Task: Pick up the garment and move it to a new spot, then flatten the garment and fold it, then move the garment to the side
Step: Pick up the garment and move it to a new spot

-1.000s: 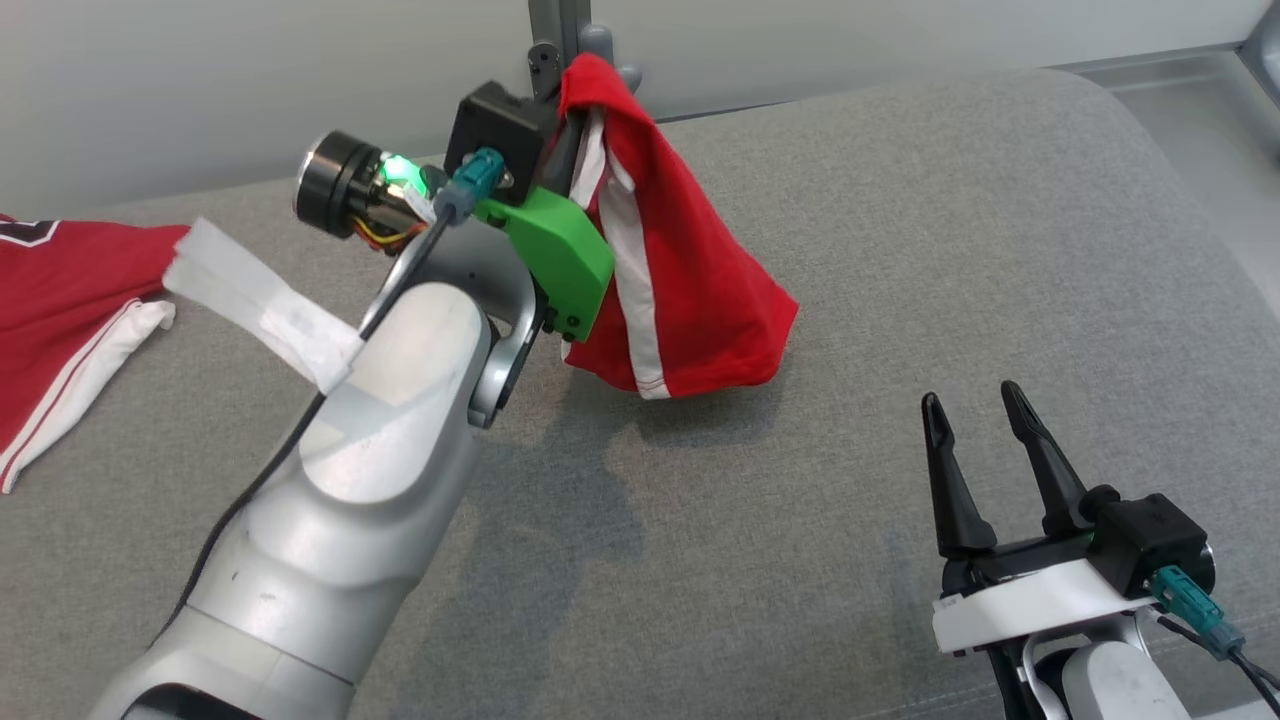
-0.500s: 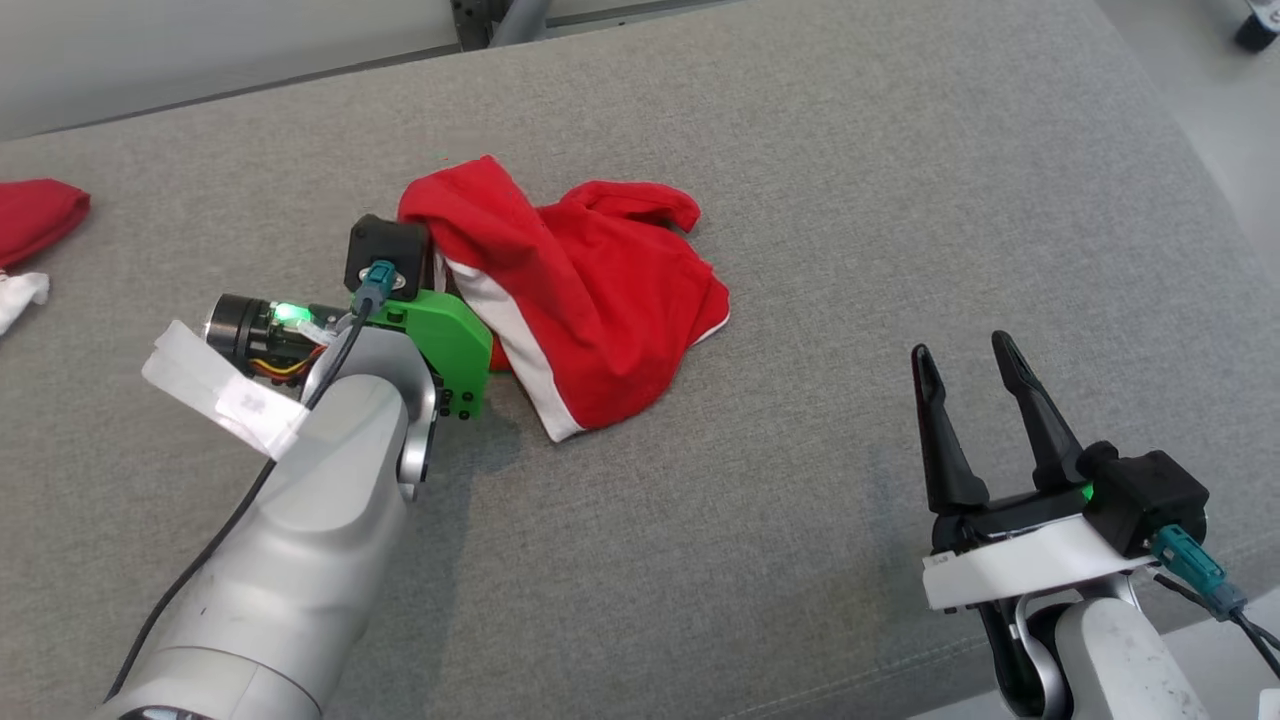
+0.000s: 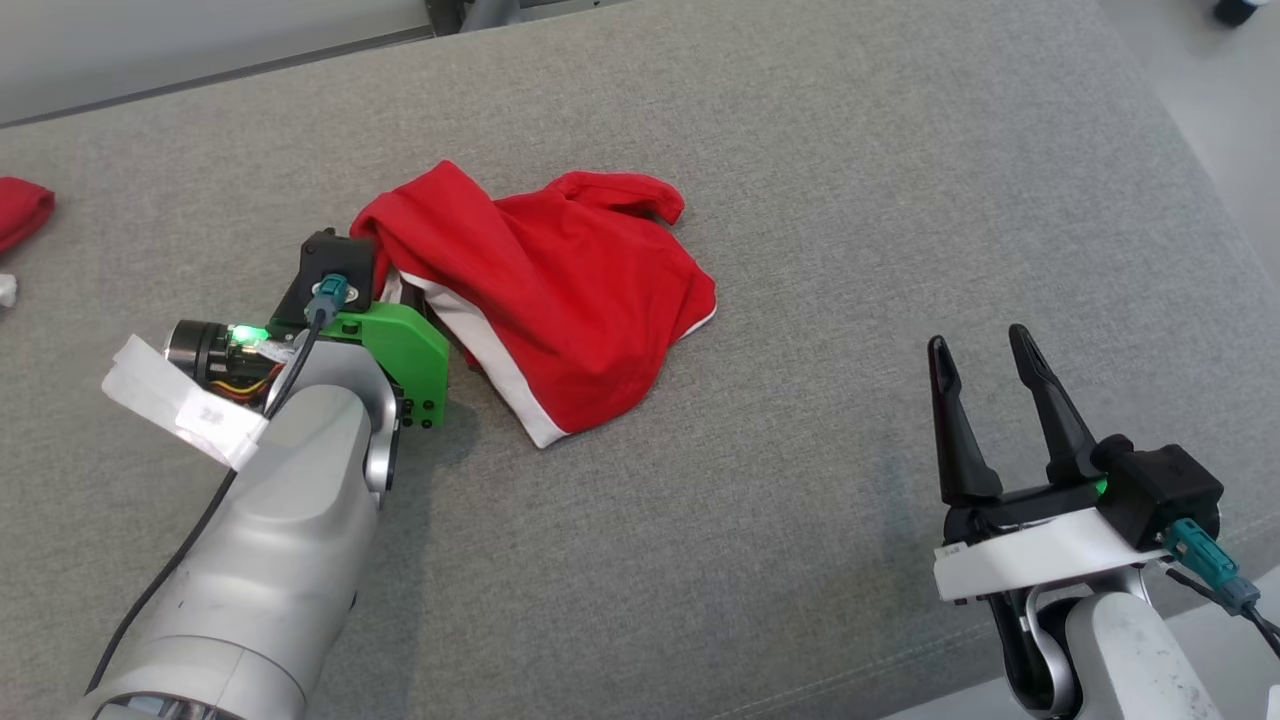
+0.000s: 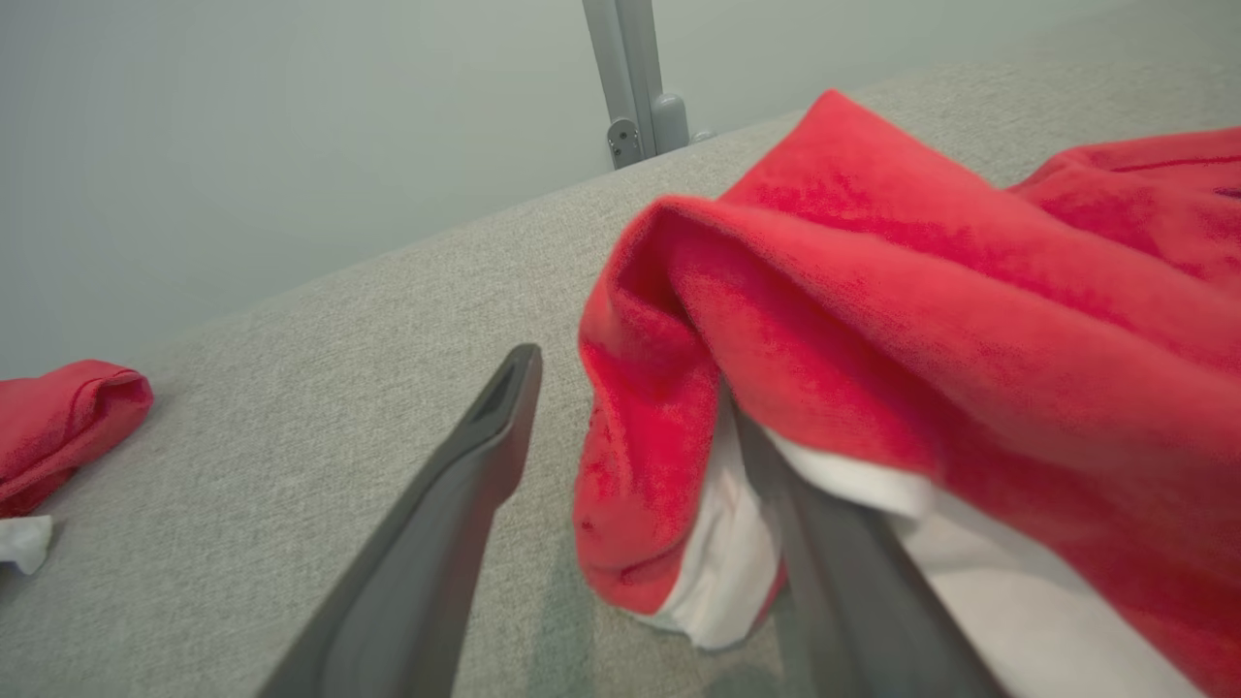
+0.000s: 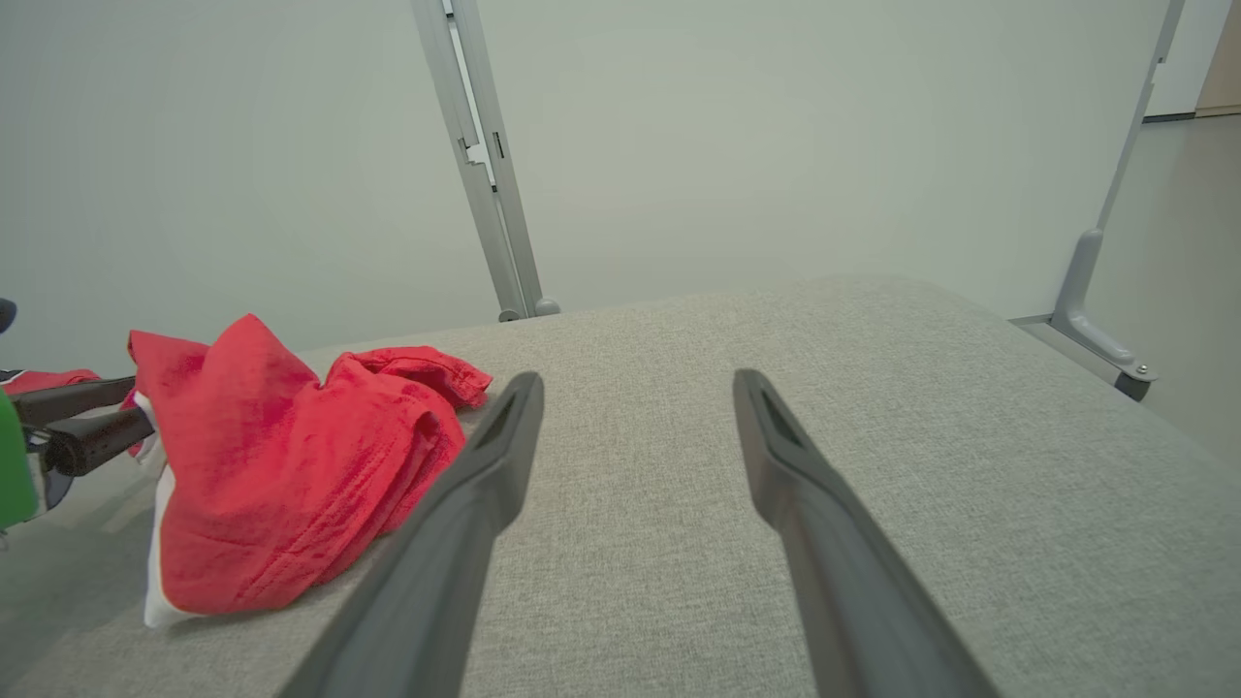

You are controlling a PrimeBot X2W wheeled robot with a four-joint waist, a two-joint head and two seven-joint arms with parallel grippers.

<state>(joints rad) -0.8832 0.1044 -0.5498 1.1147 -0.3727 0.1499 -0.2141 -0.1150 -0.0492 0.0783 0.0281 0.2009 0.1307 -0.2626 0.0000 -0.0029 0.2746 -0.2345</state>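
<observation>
- The red garment (image 3: 560, 300) is seen lying in a crumpled heap on the grey padded surface (image 3: 850, 180), left of its middle, with one fold raised into a peak at the heap's left end.
- Soft, light cloth is judged to be in play: it sags, bunches and drapes without stiffness. It can be expected to trail and shift when lifted, and nothing in it is likely to break.
- A white band (image 3: 505, 365) is shown along one edge. A hem or corner of this kind is judged the best place for a hold, since a pinch into the bulk would gather several layers at once.
- The left gripper (image 4: 628, 388) is pictured at the raised fold with its jaws spread wide. Cloth is draped over one side, while the other finger (image 4: 456, 504) stands clear of it, so nothing is clamped.
- The right gripper (image 3: 978, 337) is held well apart from the garment, to its right, jaws parted and empty.
- A second red cloth (image 3: 22, 205) is glimpsed at the far left edge of the surface, well apart from the heap.
- Flattening and folding are judged not yet begun.
</observation>
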